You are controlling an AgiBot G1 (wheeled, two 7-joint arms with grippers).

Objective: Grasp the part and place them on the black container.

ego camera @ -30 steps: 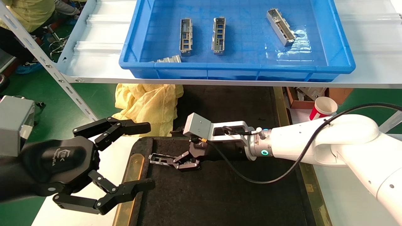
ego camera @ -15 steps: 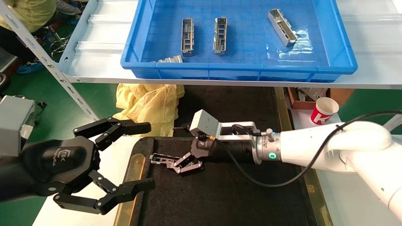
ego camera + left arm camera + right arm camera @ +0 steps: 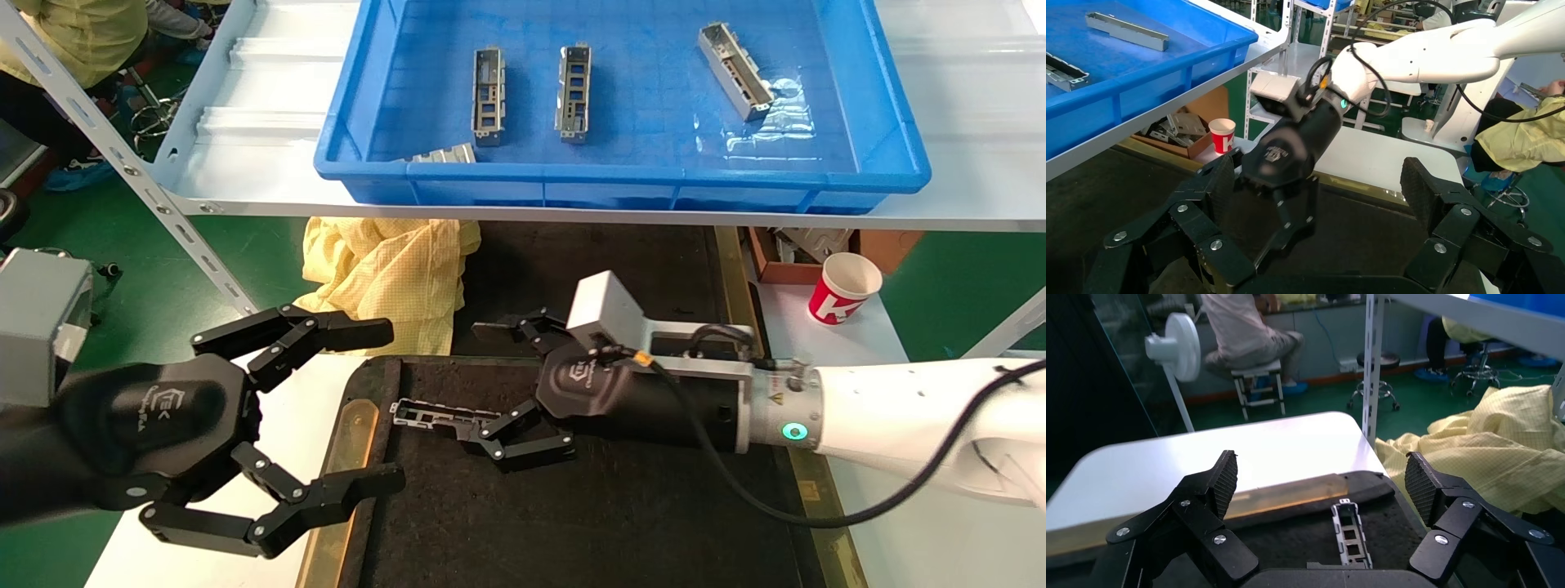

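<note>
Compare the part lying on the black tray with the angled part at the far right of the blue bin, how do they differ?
The part lies on the black container, below the open right gripper's fingers; the bin part lies in the blue bin, away from both grippers. The tray part lies crosswise in the head view; the bin part lies diagonally. Both are slim silver channels with cut-outs.

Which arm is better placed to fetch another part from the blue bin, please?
Likely right: the right gripper is open and empty, nearer the blue bin; the left gripper sits farther left.

White bench [image 3: 899, 523] carries black container [image 3: 588, 506]; part [image 3: 429, 415] flat on container; paper cup [image 3: 843, 287] on bench.
</note>
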